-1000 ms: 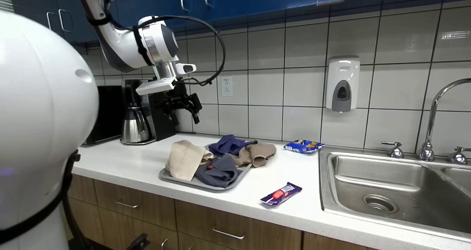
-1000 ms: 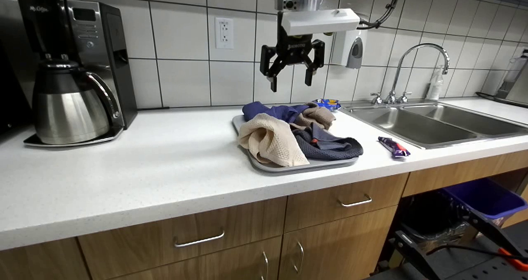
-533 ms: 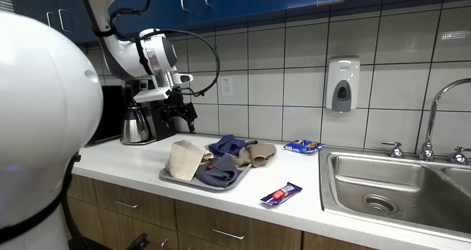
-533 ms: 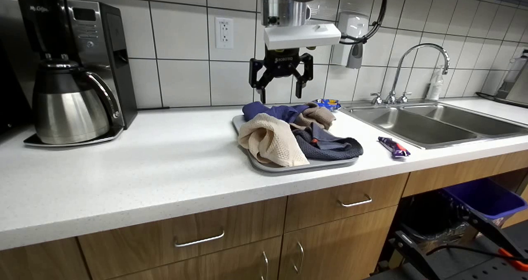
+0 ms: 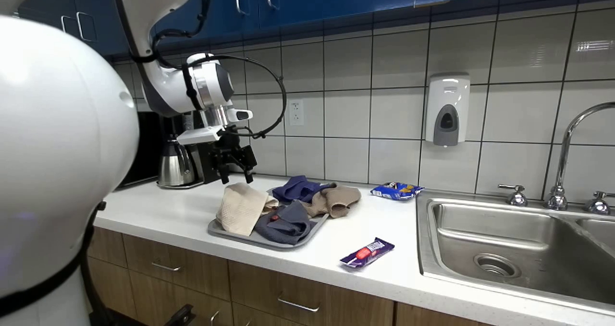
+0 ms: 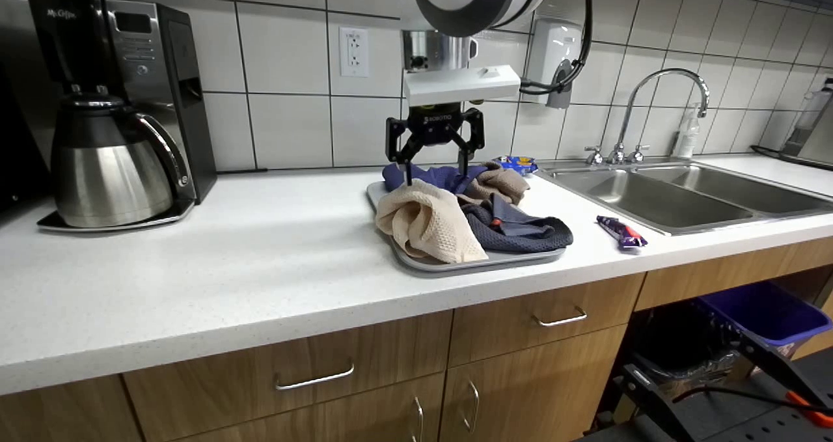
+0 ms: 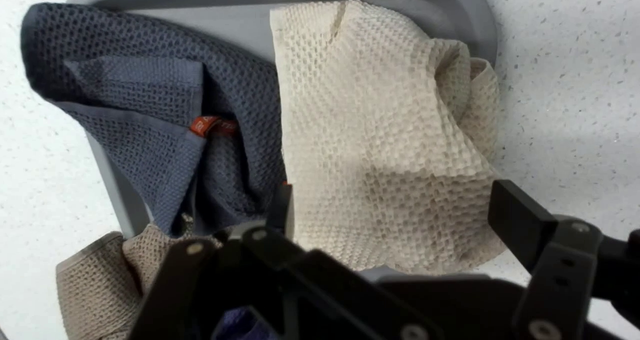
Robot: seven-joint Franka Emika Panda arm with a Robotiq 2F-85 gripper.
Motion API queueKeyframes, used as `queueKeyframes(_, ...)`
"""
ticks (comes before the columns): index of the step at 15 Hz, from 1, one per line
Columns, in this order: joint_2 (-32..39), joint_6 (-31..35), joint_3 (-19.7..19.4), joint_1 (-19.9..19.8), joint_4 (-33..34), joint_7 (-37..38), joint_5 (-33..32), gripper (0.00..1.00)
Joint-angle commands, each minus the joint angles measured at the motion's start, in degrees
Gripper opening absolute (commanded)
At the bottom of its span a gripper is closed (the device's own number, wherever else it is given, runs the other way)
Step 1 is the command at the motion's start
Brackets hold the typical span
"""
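A: Table [image 6: 260,266]: white, finely speckled. Beneath the claw [image 6: 436,176]?
B: One tray [image 7: 235,29], grey.
A: To one side of the claw, well apart?
B: One narrow purple packet [image 5: 367,253]; one blue packet [image 5: 397,190].
A: Claw's opposite side?
B: One coffee maker [image 6: 127,123], black and steel.

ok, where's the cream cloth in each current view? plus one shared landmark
In an exterior view: cream cloth, left of centre, lower half.
In an exterior view: cream cloth, close to the picture's centre.
Wrist view: cream cloth, mostly right of centre, spanning most of the height.
Shared landmark: slate cloth with an orange tag, right of the cream cloth in both exterior views, left in the wrist view.
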Motion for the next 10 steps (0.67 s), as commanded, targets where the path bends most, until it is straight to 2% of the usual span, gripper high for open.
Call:
queueKeyframes(1, 2.11, -2.0, -1.24, 2.03, 2.68, 0.43, 0.8, 1.0)
queueKeyframes(10, 6.35, -1.94, -2.7, 3.47, 4.65, -0.24, 2.4, 1.0)
